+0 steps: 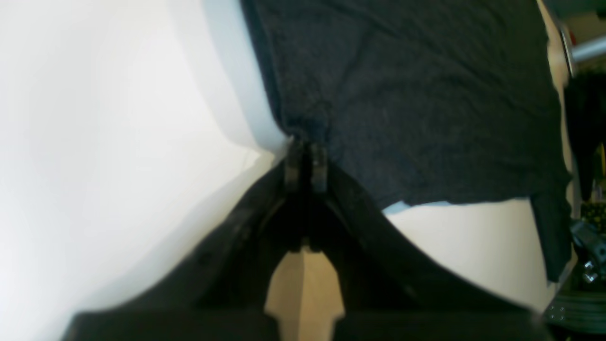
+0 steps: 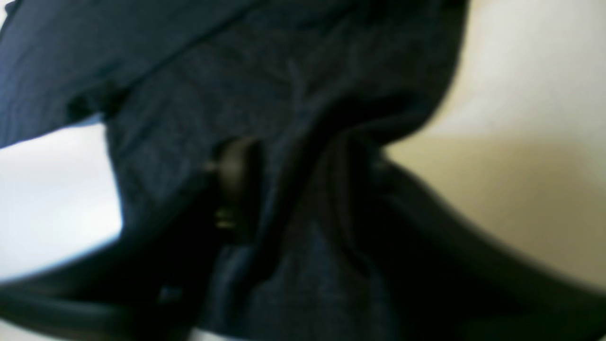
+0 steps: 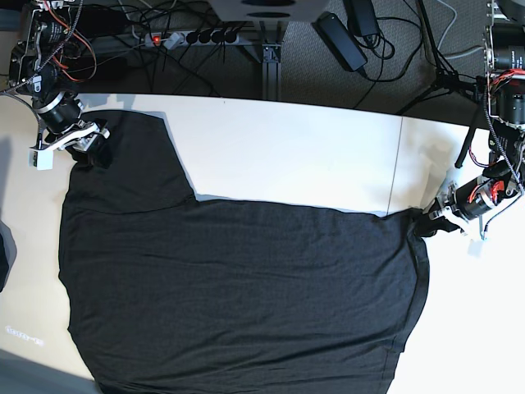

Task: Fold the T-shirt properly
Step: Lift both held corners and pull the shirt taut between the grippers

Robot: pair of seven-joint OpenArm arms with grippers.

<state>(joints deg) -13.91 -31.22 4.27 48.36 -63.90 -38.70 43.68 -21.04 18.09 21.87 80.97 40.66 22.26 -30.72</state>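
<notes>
While the T-shirt (image 3: 238, 287) lies spread flat and plain side up over most of the white counter (image 3: 287, 156), its near part runs out of the base view's bottom edge and one sleeve reaches up toward the far left corner. No print shows on the dark charcoal knit.

At that sleeve's outer edge sits the right end effector (image 3: 89, 144); the right wrist view is blurred, with cloth bunched between and around its fingers (image 2: 234, 184), and it has not yet closed on the fabric. At the opposite side, the left end effector (image 1: 306, 156) is closed on the T-shirt's edge, pinching a small puckered bit of cloth where the fabric meets bare counter.

Beyond the counter's far edge, a power strip (image 3: 193, 37) and loose black cables (image 3: 385, 49) lie on grey carpet (image 3: 312, 74).
</notes>
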